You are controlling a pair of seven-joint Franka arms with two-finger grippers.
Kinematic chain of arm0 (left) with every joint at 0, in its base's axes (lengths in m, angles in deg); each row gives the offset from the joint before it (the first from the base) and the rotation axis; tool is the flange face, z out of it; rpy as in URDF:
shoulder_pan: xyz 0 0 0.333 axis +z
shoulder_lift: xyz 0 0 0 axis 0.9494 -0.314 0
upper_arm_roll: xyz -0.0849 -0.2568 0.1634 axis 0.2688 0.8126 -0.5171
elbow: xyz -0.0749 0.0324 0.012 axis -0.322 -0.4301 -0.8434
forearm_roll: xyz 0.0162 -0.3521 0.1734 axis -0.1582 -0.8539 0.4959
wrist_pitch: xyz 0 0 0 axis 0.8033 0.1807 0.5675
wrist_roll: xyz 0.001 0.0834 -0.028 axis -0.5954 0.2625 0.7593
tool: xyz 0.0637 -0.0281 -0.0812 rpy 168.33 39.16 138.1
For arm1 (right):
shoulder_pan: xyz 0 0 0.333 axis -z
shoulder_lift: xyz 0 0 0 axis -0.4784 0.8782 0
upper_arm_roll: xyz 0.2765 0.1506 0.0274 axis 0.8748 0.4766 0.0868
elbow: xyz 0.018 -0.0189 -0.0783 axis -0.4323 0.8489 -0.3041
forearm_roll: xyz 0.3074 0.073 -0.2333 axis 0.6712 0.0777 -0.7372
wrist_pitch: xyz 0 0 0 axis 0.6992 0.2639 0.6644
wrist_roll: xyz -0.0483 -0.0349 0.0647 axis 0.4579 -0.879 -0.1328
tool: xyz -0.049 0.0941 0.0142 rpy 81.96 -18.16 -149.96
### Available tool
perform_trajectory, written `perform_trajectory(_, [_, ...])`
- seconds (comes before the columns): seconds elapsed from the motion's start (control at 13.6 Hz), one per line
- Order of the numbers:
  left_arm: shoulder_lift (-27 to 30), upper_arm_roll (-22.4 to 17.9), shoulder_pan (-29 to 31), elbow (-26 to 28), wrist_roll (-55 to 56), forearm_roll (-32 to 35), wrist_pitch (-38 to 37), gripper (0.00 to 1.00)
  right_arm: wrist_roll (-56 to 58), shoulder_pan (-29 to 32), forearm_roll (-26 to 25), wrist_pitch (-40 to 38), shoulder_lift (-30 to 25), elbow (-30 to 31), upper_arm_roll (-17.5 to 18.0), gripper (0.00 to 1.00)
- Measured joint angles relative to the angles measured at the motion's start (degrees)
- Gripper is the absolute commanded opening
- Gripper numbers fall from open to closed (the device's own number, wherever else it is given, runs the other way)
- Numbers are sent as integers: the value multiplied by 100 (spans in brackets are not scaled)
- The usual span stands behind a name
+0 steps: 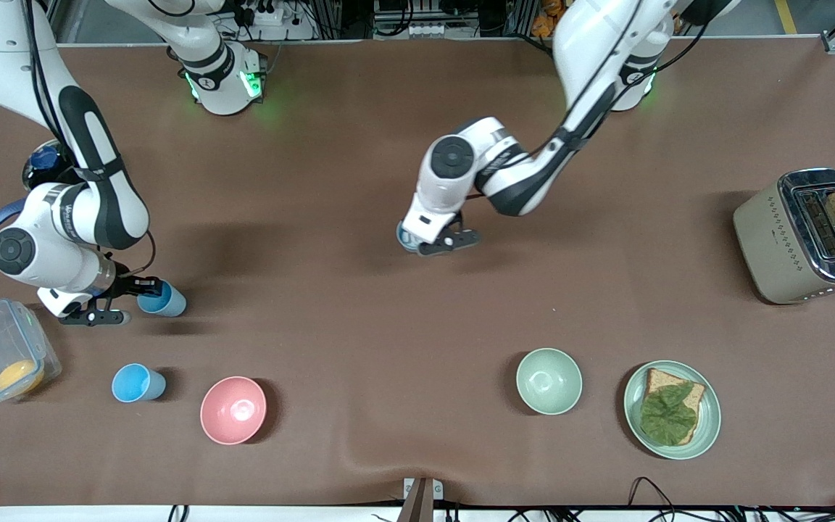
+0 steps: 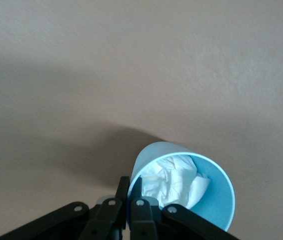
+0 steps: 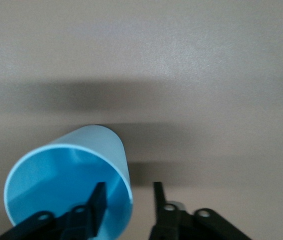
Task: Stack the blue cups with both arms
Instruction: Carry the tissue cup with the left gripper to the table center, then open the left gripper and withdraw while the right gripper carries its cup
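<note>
My left gripper (image 1: pixel 438 243) is shut on the rim of a pale blue cup (image 1: pixel 404 236) over the middle of the table. In the left wrist view its fingers (image 2: pixel 137 186) pinch the wall of this cup (image 2: pixel 216 200), which holds crumpled white paper (image 2: pixel 176 180). My right gripper (image 1: pixel 124 302) is open at a sky-blue cup (image 1: pixel 164 299) toward the right arm's end. In the right wrist view one finger (image 3: pixel 99 195) is inside that cup (image 3: pixel 56 180) and the other stands outside, apart from the wall. Another blue cup (image 1: pixel 138 383) stands upright nearer the front camera.
A pink bowl (image 1: pixel 233 409) sits beside the standing cup. A pale green bowl (image 1: pixel 549 380), a plate with bread and a leaf (image 1: pixel 671 409) and a toaster (image 1: pixel 809 235) are toward the left arm's end. A clear lidded box (image 1: pixel 1 359) is beside the right gripper.
</note>
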Motion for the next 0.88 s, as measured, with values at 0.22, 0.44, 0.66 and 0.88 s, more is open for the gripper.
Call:
perform_trajectory(0.22, [-90,-54,-174,-208,451,199,-15,100,0,-12,20,-46,0,-20,21,0])
perform_trajectory(0.44, [-59,-111,-106,-376,509,204,-15,100,0,-19,20,-231,4,-95,47,0])
perform_trajectory(0.66, [445,-119,91,-587,509,204,-551,100,-156,-39,296,-1131,1,-494,201,0])
perform_trajectory(0.88, [1411,-116,529,-644,447,205,-1394,100,-630,-230,630,-2075,-8,-1134,249,0])
